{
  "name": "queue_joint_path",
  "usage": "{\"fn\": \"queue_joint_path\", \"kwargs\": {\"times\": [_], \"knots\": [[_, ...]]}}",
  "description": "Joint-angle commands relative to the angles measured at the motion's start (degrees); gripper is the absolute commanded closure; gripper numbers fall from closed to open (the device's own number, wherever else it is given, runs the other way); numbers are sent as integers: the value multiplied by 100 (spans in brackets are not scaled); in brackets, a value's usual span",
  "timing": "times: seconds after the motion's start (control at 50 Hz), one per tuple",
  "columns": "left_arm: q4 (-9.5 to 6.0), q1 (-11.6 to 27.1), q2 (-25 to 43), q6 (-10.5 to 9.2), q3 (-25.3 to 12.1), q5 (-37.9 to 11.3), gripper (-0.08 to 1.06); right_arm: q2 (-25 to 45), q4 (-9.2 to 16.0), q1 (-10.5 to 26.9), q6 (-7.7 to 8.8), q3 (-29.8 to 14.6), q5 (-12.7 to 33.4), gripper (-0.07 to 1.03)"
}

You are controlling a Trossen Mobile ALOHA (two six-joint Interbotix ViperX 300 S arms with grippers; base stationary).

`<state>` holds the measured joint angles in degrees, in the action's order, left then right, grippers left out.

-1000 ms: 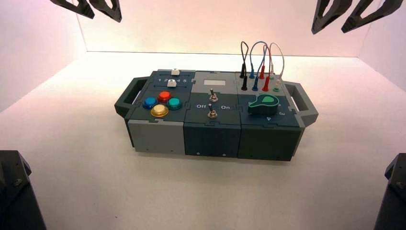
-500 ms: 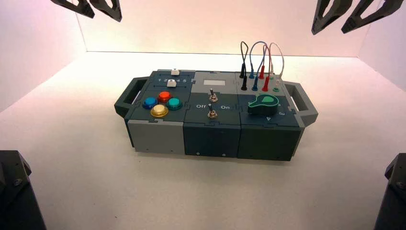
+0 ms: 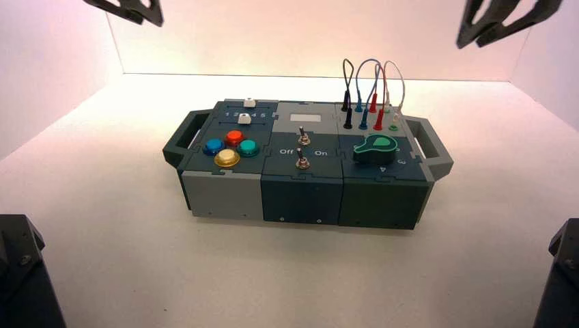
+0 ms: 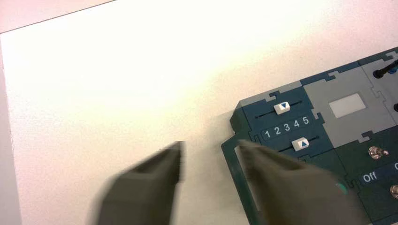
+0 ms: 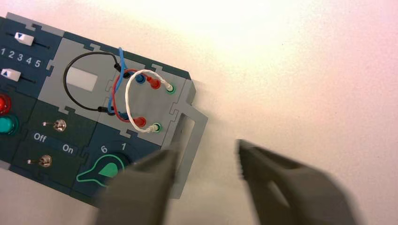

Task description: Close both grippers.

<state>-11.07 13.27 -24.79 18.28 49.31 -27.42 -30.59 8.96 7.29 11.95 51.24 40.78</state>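
Note:
My left gripper [image 3: 130, 10] hangs high above the table at the far left, behind the box [image 3: 225, 195]. In the left wrist view its black fingers [image 4: 155, 178] stand apart with a gap between them, the gripper [image 4: 209, 146] empty over the table beside the box's left handle [image 4: 234, 173]. My right gripper [image 3: 509, 22] hangs high at the far right. In the right wrist view it [image 5: 206, 146] is also empty, its fingers [image 5: 291, 183] apart above the table by the right handle [image 5: 190, 136].
The box bears two white sliders [image 4: 291, 125], four coloured buttons [image 3: 231, 147], two toggle switches [image 3: 301, 148] marked Off and On, a green knob [image 3: 374, 147] and looped wires [image 3: 372, 92]. Dark arm bases [image 3: 20, 273] sit at both front corners.
Both grippers' fingers have drawn closer together in the high view. The box has not moved.

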Motion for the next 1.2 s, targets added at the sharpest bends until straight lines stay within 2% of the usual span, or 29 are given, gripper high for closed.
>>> {"fn": "queue_joint_path", "kwargs": {"times": [0.02,0.04,0.08,0.1,1.2], "knots": [[-9,26,-237,-9,-97,-26,97,-105,0,0,18,-88,18,86],[-9,26,-272,-9,-79,-26,102,-114,0,9,18,-88,35,91],[0,26,-378,0,-53,-18,100,-132,-9,0,35,-97,70,99],[-9,26,-404,0,-44,0,100,-132,-9,9,35,-97,70,100],[0,26,-105,26,0,-26,100,-88,-35,0,26,-88,70,99]]}}
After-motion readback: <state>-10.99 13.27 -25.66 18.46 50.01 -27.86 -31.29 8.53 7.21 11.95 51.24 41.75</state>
